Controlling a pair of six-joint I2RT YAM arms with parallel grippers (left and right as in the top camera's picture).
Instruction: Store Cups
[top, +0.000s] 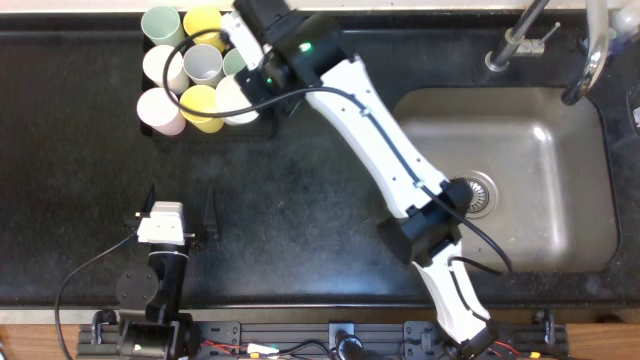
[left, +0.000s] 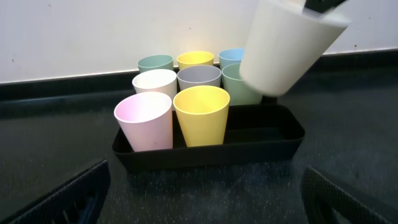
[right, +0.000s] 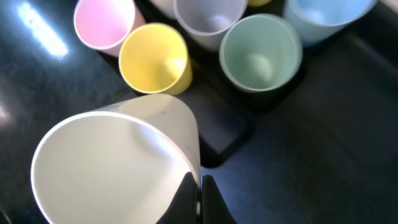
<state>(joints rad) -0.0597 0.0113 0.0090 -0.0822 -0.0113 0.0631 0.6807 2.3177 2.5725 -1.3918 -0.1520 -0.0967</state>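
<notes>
Held cup: the right fingers (right: 211, 205) are pinching the wall of a white cup (right: 112, 168), which is hanging tilted above the tray (left: 261, 146), over its vacant corner slot (left: 258, 127).
Left fingers: the left fingers (left: 68, 196) are sitting spread wide, well above the tabletop (left: 348, 137), facing the tray and holding nothing.
Risk: lowered at this tilt, the white cup is probably going to catch the green cup (right: 261, 53) or the tray wall and tip over. The thin pinch at the rim may also be letting it slip.
Count: eight cups are standing in the tray (two yellow, two green, one pink, one white, one grey, one blue), one white cup is being held, and one slot is waiting.
</notes>
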